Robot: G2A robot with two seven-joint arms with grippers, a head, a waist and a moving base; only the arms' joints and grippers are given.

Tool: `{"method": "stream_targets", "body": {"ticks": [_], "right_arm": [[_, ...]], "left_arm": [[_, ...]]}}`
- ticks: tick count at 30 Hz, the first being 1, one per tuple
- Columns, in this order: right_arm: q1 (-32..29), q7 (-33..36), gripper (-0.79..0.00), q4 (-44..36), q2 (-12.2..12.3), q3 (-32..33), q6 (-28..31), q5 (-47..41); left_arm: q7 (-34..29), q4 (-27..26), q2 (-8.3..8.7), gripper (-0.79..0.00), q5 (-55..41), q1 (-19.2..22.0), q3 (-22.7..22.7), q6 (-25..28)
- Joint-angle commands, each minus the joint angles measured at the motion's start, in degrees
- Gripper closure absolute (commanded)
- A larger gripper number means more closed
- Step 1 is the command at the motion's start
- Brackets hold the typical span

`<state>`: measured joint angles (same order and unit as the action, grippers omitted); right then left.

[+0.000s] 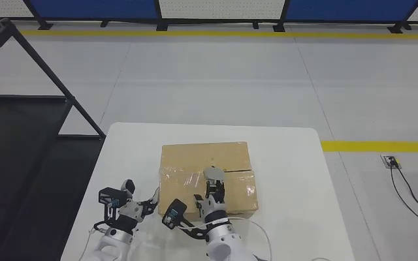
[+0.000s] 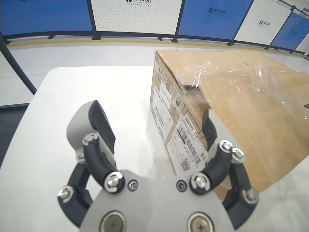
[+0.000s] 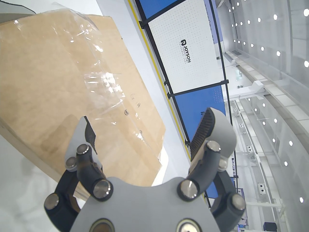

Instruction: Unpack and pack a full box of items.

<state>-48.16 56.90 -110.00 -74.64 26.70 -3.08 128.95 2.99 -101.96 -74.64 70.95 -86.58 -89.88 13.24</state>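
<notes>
At the near edge of the white table (image 1: 294, 196), the left gripper (image 2: 154, 129) stands wide apart and holds nothing. One finger is over bare tabletop and the other is at the near corner of the cardboard box (image 1: 206, 160); I cannot tell whether it touches. The right gripper (image 3: 147, 131) is also spread wide and empty, above the near part of the box's top. The box sits closed in the middle of the table, with printed labels (image 2: 183, 131) on its side and crinkled clear tape (image 2: 205, 73) across its flaps. Beyond the table lies a pale grey floor, with a black frame (image 1: 39, 65) off to one side and a floor socket (image 1: 390, 160) with a cable on the other. Farther off, a yellow line (image 1: 196, 32) runs before blue and white perforated panels (image 1: 222, 8).
</notes>
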Motion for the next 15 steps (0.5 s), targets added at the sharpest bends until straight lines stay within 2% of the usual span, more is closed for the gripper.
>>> {"method": "stream_targets", "body": {"ticks": [1,6,11,15], "right_arm": [[-0.01,-0.20,-0.785,0.00,0.02,0.01,-0.01,-0.05],[-2.16,-3.80,-0.785,0.79,-0.08,1.23,-0.35,1.83],[-5.28,-6.25,-0.785,1.53,-0.63,0.89,-2.63,9.69],[-7.81,-5.53,-0.785,2.98,-1.53,-0.31,-5.25,17.50]], "left_arm": [[0.11,-0.02,0.01,-0.785,-0.09,-0.08,0.19,-0.07],[0.31,0.01,0.05,-0.785,-0.12,-0.16,0.72,-0.24],[0.43,-0.09,0.10,-0.785,-0.33,-0.31,1.03,-0.35],[0.53,-0.08,0.14,-0.785,-0.28,-0.41,1.41,-0.31]]}}
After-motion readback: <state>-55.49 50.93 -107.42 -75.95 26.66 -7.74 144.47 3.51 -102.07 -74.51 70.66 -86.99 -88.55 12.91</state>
